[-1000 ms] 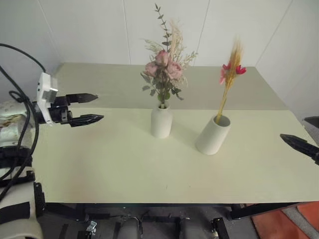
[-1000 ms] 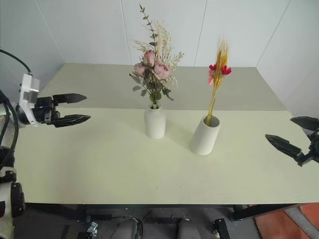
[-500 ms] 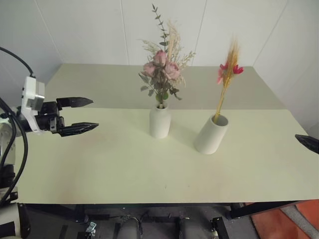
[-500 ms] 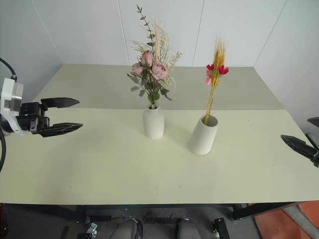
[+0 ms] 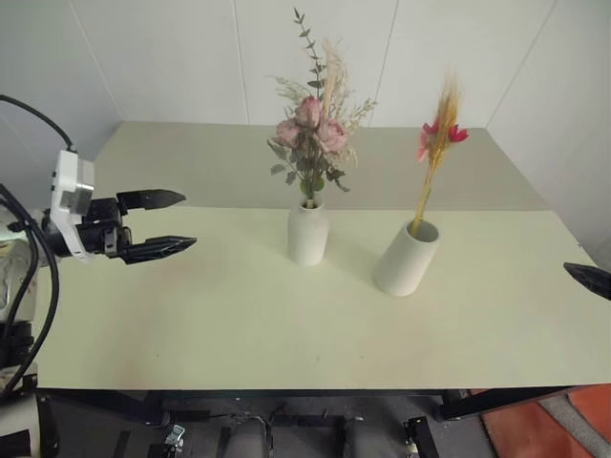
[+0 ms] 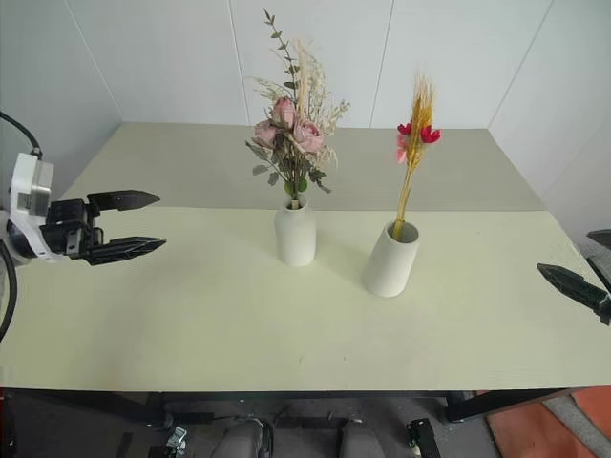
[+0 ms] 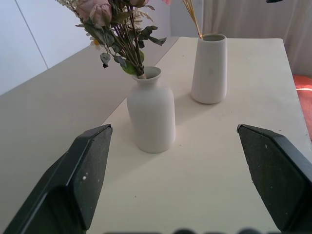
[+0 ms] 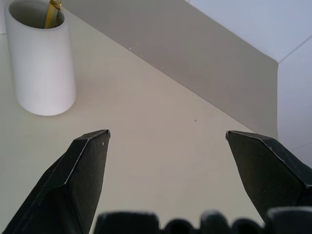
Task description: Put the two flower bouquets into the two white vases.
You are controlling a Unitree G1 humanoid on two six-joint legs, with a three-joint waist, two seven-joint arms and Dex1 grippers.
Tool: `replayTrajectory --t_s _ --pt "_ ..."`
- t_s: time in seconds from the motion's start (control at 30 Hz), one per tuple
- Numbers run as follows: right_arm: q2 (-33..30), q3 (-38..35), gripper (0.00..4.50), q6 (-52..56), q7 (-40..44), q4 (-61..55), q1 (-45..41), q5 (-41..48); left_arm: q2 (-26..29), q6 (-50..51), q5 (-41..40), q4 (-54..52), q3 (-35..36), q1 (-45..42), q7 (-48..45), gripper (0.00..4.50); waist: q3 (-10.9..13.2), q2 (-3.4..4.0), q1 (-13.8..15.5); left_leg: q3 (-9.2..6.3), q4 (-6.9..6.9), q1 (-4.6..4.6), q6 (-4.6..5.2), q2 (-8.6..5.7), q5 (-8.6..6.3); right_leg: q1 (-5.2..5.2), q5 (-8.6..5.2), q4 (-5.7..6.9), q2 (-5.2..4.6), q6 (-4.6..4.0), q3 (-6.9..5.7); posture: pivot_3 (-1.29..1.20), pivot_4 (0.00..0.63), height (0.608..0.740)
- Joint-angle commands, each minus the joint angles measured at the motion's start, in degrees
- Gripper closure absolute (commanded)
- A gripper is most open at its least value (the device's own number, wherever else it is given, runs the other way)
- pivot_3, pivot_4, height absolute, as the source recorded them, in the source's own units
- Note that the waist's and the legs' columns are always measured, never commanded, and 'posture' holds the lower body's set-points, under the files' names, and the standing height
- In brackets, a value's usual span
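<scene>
The left gripper [image 5: 164, 224] hangs above the left part of the pale table [image 5: 286, 324], its two black fingers spread wide and pointing across the top toward the vases. Nothing lies between them and they touch nothing. The right gripper [image 6: 587, 277] sits at the right edge of the table, also spread wide and empty; in the right wrist view its fingers [image 8: 83, 165] stand far apart, with bare table between them.

Farther in, near the middle of the table, stands the bottle-shaped vase [image 5: 307, 232], upright, with the rose bouquet [image 5: 313, 134] in its narrow neck. The pink roses, green leaves and pale grasses rise straight above it. To its right, apart from it, stands the cylinder vase [image 5: 407, 258]. It appears to tilt slightly in the head views but looks upright in the left wrist view, so its lean cannot be settled. The yellow-orange stalk bundle [image 5: 437, 143] stands in its wide mouth, leaning against the rim, with small red flowers near the top.

Both vases are well clear of both grippers. The stretch of table between the left gripper and the bottle-shaped vase is bare, as is the stretch between the right gripper and the cylinder vase.

Behind the table are white wall panels [image 5: 191, 57], and at the near right corner a patch of reddish floor [image 5: 554, 429] shows.
</scene>
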Motion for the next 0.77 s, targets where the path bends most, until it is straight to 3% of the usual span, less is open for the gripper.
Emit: replayTrajectory --t_s 0.03,0.77 --pt "0.1 -2.8 0.00 0.3 -0.3 -1.5 0.4 -0.2 0.1 -0.7 -0.6 -0.6 0.4 -1.4 0.3 0.03 0.0 0.00 0.0 0.00 0.00 0.00 0.00 0.00 0.00 0.00 0.00 0.00 0.00 0.00 0.00 0.00 0.150 0.740" --pt "0.6 -1.8 0.00 0.1 -1.3 -2.1 0.0 0.4 -0.8 -1.7 -0.2 0.9 -1.2 -3.9 -0.4 0.03 0.0 0.00 -0.1 0.00 0.00 0.01 0.00 0.00 0.00 0.00 0.00 0.00 0.01 0.00 0.00 0.00 0.150 0.740"
